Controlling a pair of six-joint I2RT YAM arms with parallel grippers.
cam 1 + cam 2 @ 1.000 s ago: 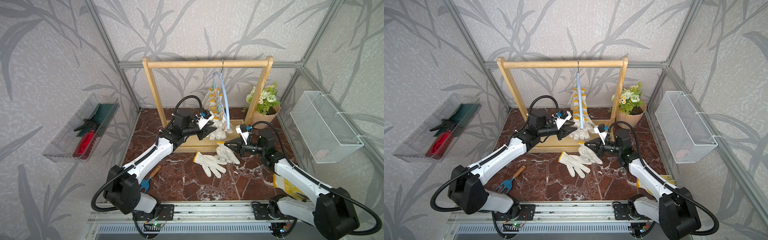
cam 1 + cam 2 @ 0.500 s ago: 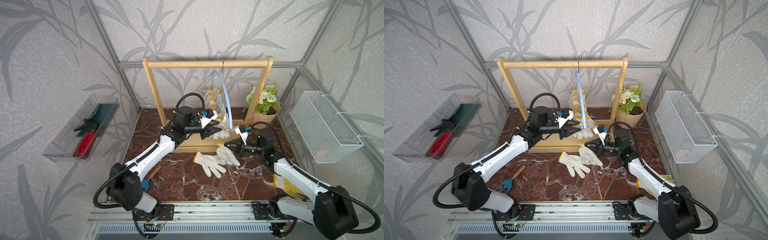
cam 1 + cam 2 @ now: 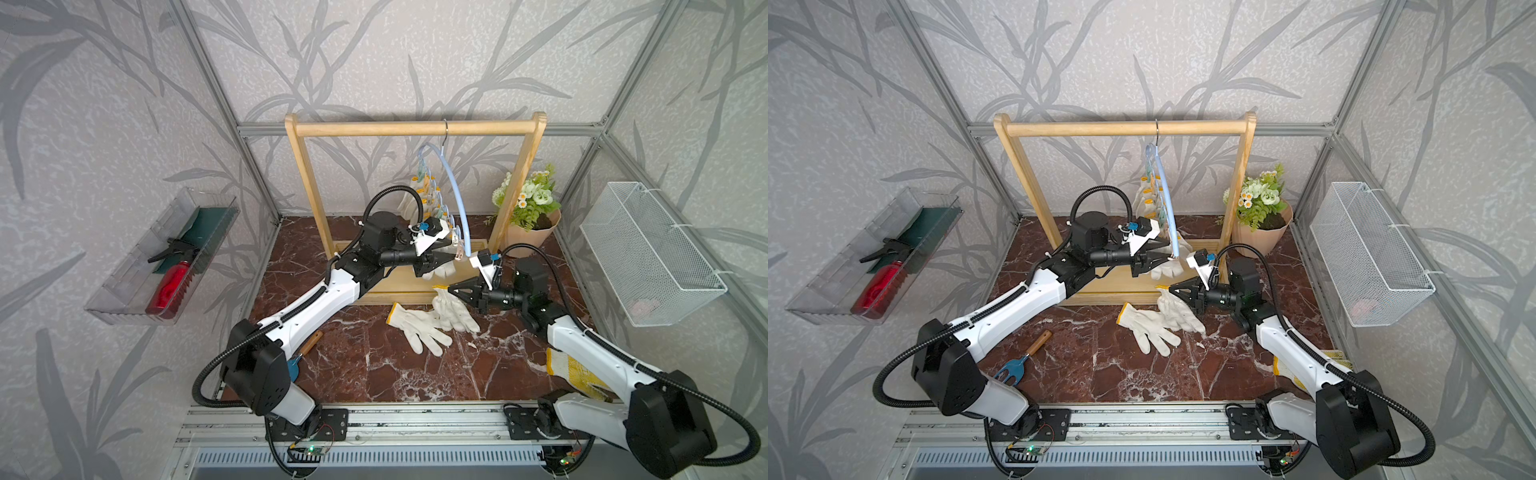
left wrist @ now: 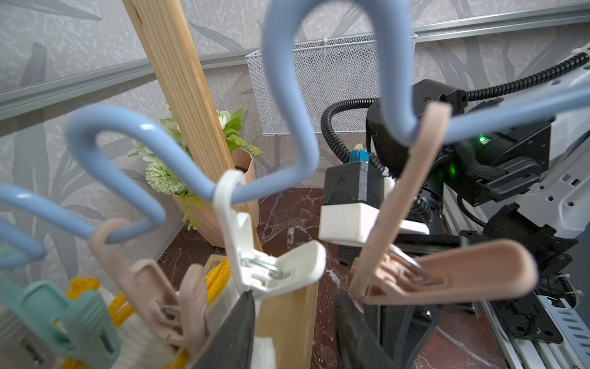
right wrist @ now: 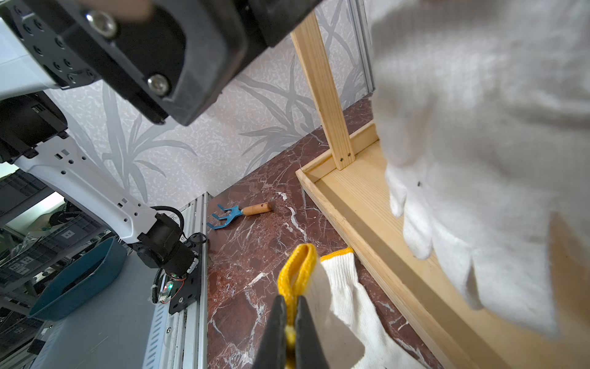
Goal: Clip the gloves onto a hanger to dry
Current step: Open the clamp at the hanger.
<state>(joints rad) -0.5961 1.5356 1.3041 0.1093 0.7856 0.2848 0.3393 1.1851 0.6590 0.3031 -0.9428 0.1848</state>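
A blue wavy hanger (image 3: 455,187) hangs from the wooden rack (image 3: 411,128), with white gloves (image 5: 479,159) clipped to it. My left gripper (image 4: 293,306) is open at the hanger's low end. A white clip (image 4: 271,265) sits just off one fingertip and a pink clip (image 4: 447,271) is beside it; nothing is between the jaws. My right gripper (image 5: 290,306) is shut on the yellow cuff of a white glove (image 3: 453,311), whose fingers trail on the floor. Another glove (image 3: 415,328) lies flat beside it.
A flower pot (image 3: 528,216) stands by the rack's right post. A wire basket (image 3: 648,253) hangs on the right wall and a clear tray (image 3: 166,257) with a red bottle on the left. A blue hand rake (image 3: 1025,357) and a yellow-patterned glove (image 3: 577,374) lie on the floor.
My left gripper has risen and reached right, from the hanging gloves to the clips at the hanger's lower end. The right gripper has held nearly still with its glove.
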